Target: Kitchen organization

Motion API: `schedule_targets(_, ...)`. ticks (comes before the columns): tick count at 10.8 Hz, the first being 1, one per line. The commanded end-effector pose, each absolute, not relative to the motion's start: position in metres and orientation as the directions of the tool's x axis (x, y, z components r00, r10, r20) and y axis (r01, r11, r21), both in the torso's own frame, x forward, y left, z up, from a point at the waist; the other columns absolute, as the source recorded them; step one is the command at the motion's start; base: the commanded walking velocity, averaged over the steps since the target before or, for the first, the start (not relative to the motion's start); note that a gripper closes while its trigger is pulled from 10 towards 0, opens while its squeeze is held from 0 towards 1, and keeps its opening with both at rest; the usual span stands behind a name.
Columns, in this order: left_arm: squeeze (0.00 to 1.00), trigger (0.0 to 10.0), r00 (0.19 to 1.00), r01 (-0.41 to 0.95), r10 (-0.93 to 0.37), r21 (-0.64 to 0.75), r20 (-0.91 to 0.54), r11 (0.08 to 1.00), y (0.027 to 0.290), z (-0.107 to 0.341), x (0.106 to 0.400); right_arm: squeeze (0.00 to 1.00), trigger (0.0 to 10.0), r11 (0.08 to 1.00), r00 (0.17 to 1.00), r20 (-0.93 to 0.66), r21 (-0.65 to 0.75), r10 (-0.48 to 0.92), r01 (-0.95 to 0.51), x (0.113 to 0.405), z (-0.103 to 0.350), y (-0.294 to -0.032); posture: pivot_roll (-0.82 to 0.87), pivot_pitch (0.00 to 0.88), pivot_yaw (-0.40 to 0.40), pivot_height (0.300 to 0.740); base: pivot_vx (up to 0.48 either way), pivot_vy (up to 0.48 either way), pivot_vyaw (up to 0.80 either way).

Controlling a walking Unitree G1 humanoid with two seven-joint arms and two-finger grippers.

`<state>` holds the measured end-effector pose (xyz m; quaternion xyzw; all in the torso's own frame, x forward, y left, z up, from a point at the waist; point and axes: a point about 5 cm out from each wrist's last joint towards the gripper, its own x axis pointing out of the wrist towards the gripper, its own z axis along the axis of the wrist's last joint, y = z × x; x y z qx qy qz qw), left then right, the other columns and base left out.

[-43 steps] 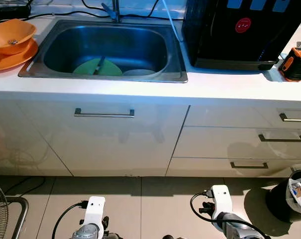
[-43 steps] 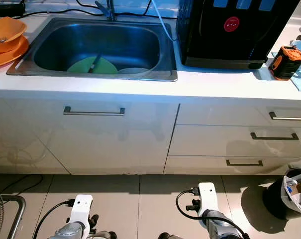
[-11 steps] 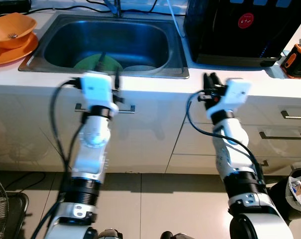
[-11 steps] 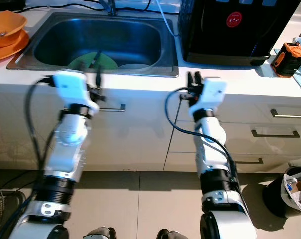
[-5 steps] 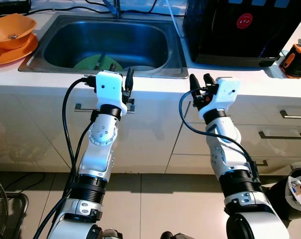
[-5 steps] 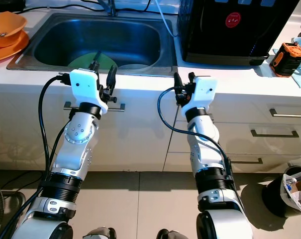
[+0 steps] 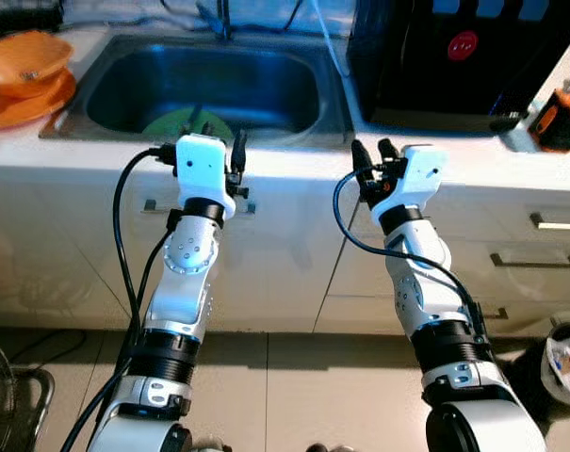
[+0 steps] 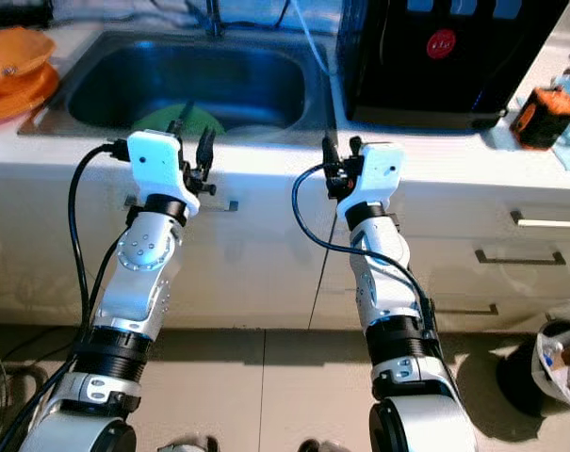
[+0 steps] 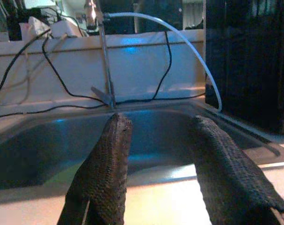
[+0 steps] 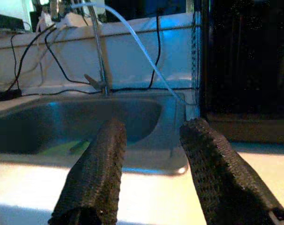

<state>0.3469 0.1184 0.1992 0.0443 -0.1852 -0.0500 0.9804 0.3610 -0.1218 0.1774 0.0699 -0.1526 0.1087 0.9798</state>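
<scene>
A steel sink (image 7: pixel 333 113) is set into the white counter. In it lies a green plate (image 7: pixel 176 122) with a dark utensil across it. Both arms are raised in front of the counter's front edge. My left gripper (image 7: pixel 224 143) is open and empty, just short of the sink's front rim near the green plate. My right gripper (image 7: pixel 372 156) is also open and empty, at the counter edge beside the sink's right corner. The left wrist view shows the left gripper's fingers (image 9: pixel 109 159) spread, with the basin and faucet (image 9: pixel 104 56) beyond. In the right wrist view the right gripper's fingers (image 10: pixel 203 159) are spread likewise.
Stacked orange bowls (image 7: pixel 25 71) sit on the counter left of the sink. A black water dispenser (image 7: pixel 454 56) stands to its right, with an orange tool (image 7: pixel 562 113) further right. Below are a cupboard handle (image 7: pixel 153 204) and drawers (image 7: pixel 539 259). A bin (image 7: pixel 567 344) stands on the floor at right.
Four seconds ago both arms hung low near the floor; they have since risen to the counter's front edge. In the last half second they barely moved and the view blurred slightly.
</scene>
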Motion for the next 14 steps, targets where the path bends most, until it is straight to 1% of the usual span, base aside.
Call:
schedule_targets(1, 0.0, 10.0, 0.925, 0.08, -0.111, 0.1, 0.364, 0.992, 0.1174, 0.2035, 0.3481, 0.0, 10.0, 0.966, 0.923, 0.333, 0.101, 0.194, -0.24, 0.3613, 0.184, -0.1227, 0.04, 0.094, -0.056, 0.74, 0.289, 0.0, 0.0)
schedule_targets(2, 0.0, 10.0, 0.924, 0.076, -0.107, 0.097, 0.368, 0.992, 0.1185, 0.2045, 0.3478, 0.0, 10.0, 0.965, 0.923, 0.332, 0.101, 0.196, -0.242, 0.3608, 0.1834, -0.1224, 0.04, 0.097, -0.057, 0.74, 0.311, 0.0, 0.0)
schedule_targets(13, 0.0, 10.0, 0.92, 0.071, -0.099, 0.088, 0.378, 0.994, 0.1186, 0.2073, 0.347, 0.0, 10.0, 0.961, 0.924, 0.319, 0.102, 0.212, -0.256, 0.3606, 0.181, -0.1205, 0.05, 0.092, -0.06, 0.74, 0.397, 0.245, 0.0)
schedule_targets(14, 0.0, 10.0, 0.921, 0.07, -0.1, 0.093, 0.376, 0.993, 0.1181, 0.2072, 0.3475, 0.0, 10.0, 0.961, 0.924, 0.316, 0.102, 0.214, -0.257, 0.361, 0.1808, -0.1204, 0.05, 0.095, -0.061, 0.74, 0.0, 0.0, 0.0)
